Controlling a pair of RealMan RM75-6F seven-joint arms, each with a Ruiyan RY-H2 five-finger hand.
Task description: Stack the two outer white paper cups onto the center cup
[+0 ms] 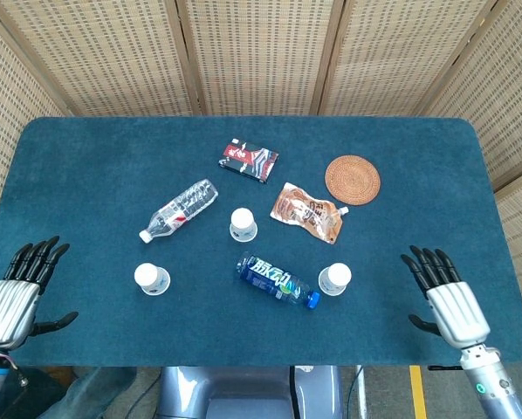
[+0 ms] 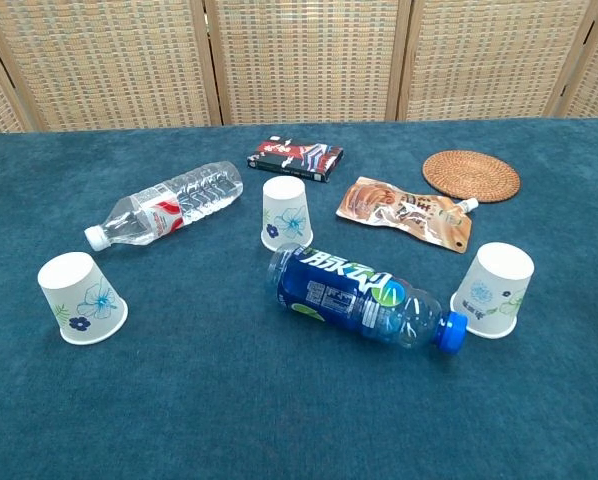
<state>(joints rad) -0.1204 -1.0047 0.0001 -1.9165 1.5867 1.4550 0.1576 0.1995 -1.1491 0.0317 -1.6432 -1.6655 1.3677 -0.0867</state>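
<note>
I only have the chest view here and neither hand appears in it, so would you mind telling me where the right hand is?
Observer: The right hand is over the table's near edge, right of the right cup, not touching it.
Operator: Thank you. Is it holding anything?
Observer: No, its fingers are spread and hold nothing.
Operator: And the left hand?
Observer: The left hand is at the near left corner, also open, left of the left cup.
</note>
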